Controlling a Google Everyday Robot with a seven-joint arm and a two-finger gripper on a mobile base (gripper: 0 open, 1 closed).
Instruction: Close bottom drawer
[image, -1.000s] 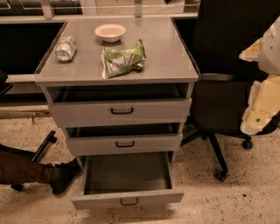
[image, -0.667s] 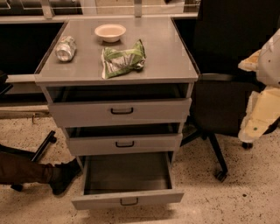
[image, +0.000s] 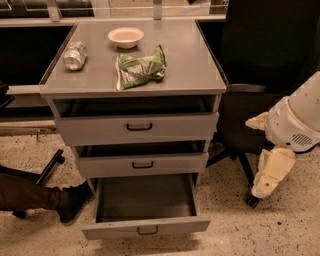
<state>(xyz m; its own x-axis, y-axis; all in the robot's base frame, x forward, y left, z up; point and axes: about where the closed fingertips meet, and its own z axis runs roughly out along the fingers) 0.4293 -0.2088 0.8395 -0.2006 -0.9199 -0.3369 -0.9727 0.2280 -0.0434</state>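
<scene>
The grey metal cabinet (image: 135, 80) has three drawers. The bottom drawer (image: 145, 227) is pulled far out, its inside is bare, and a small dark loop handle (image: 147, 230) sits on its short front panel. The middle drawer (image: 142, 164) and the top drawer (image: 139, 127) each stand slightly out. My gripper (image: 272, 172), cream-coloured, hangs from the white arm (image: 297, 120) to the right of the cabinet. It is at about the height of the cabinet top, apart from every drawer.
On the cabinet top lie a can (image: 75, 55), a white bowl (image: 126, 36) and a green chip bag (image: 140, 67). A black office chair (image: 265, 65) stands behind my arm at right. A person's leg and shoe (image: 70, 200) lie on the floor at left.
My arm and gripper have moved down and to the left, closer to the cabinet's right side. The drawers have not moved.
</scene>
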